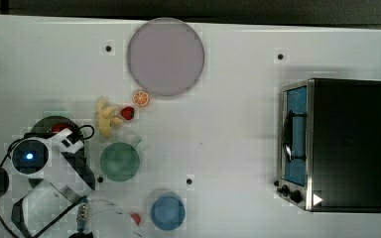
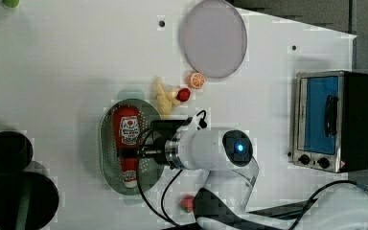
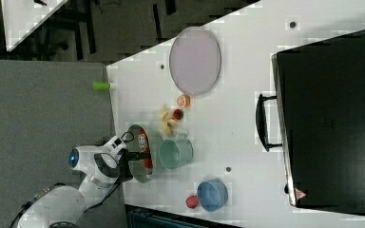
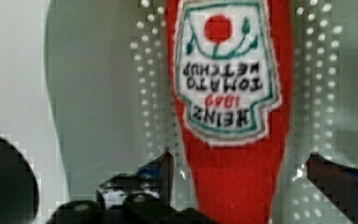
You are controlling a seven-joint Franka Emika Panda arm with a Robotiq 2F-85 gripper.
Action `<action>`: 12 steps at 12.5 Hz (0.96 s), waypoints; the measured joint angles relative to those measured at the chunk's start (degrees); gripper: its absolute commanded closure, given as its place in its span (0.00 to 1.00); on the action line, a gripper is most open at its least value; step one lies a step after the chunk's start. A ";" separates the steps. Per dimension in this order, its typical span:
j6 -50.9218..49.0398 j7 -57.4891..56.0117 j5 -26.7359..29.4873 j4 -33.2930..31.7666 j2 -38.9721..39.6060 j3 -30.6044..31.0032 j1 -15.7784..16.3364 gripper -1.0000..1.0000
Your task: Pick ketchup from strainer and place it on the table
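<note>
Ketchup bottle (image 4: 235, 140) lies flat inside the pale green strainer (image 2: 110, 143) on the white table (image 2: 67, 72). I see my gripper (image 4: 240, 170) spread wide, one finger (image 4: 165, 170) on each side of the bottle's neck, nothing grasped.

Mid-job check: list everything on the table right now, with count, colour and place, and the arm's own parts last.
Red ketchup bottle: one, white label, lying in the strainer.
Pale green perforated strainer: one, top view's left.
Round grey-lilac plate: one, top view's upper middle.
Orange slice: one, just below the plate.
Pale yellow ginger root: one, beside a strawberry.
Red strawberries: two, the other left of the blue bowl.
Green cup: one, with handle.
Blue bowl: one.
Silver toaster oven: one, top view's right.
White table: one.
Gripper: open, fingers either side of the bottle.
</note>
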 measured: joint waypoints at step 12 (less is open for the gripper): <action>0.50 0.25 2.09 3.25 0.62 -4.95 5.70 0.44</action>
